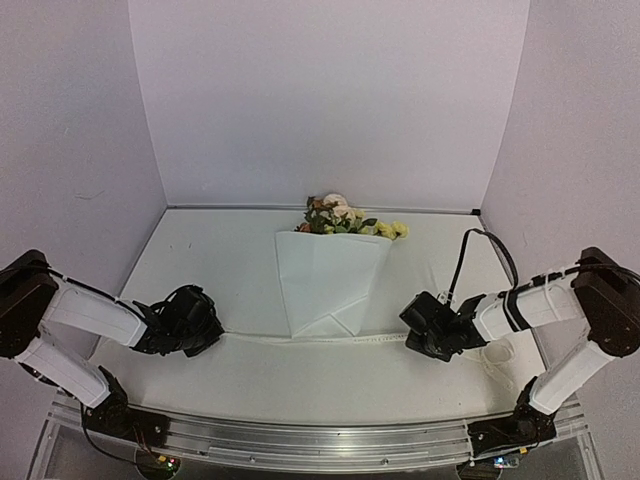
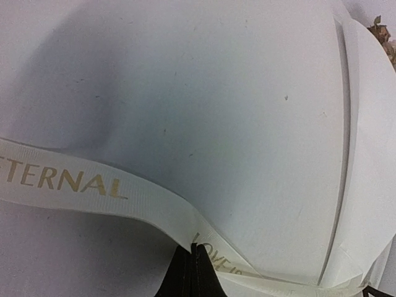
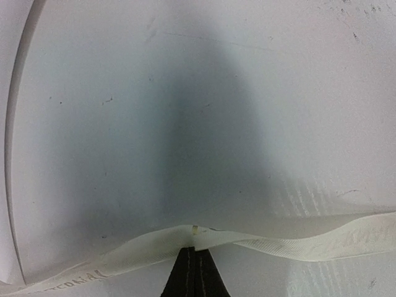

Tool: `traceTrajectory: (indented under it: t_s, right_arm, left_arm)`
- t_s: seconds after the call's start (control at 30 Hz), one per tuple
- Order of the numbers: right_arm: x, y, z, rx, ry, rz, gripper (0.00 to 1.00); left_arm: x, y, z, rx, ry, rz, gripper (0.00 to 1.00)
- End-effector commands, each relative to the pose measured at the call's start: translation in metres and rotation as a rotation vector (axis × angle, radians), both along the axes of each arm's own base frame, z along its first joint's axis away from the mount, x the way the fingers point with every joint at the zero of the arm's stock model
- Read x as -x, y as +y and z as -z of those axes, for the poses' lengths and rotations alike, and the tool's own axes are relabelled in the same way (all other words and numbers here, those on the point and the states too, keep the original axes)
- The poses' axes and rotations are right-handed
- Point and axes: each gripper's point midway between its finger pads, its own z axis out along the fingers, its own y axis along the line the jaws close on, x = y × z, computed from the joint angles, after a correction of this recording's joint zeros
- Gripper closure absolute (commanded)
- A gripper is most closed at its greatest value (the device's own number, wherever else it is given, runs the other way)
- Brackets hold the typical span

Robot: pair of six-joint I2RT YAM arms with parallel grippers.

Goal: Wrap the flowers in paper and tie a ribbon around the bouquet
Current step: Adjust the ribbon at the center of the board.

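A white-walled booth is enclosing a pale table [image 1: 250, 385], and both arms are reaching in from its near edge. The bouquet [image 1: 330, 265] is lying mid-table toward the back wall, its paper [image 1: 325, 285] cone pointing its narrow end at the arms and the flowers [image 1: 345, 217] spilling out the far end. The ribbon [image 1: 310, 340] is stretching across the table at the cone's tip; whether it is passing under the paper I cannot tell. The left gripper [image 1: 215, 333] is pinching the ribbon with jaws closed, and the right gripper [image 1: 410, 330] is doing likewise on its side. The ribbon is looking thin, limp and probably slick, so pinching it flat across its width seems safest. The paper is looking light and easily creased, so any pull should stay gentle.
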Motion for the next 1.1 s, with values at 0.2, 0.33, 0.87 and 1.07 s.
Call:
traceTrajectory:
  t_s: [0.2,0.33,0.87,1.07]
  right_arm:
    - [0.000,0.001,-0.012,-0.019,0.045,-0.086,0.81]
    - [0.005,0.013,-0.033,-0.080,0.065,-0.137,0.58]
    - [-0.071,0.120,-0.099,-0.337,0.040,-0.420,0.02]
    - [-0.113,0.134,-0.070,-0.442,0.086,-0.405,0.02]
  left_arm:
    - [-0.008,-0.008,-0.008,0.006,0.017,0.041,0.89]
    - [-0.004,-0.009,-0.031,0.018,0.013,0.066,0.64]
    - [-0.066,-0.082,-0.128,0.332,-0.095,0.453,0.25]
    - [-0.123,-0.106,-0.106,0.412,-0.086,0.581,0.22]
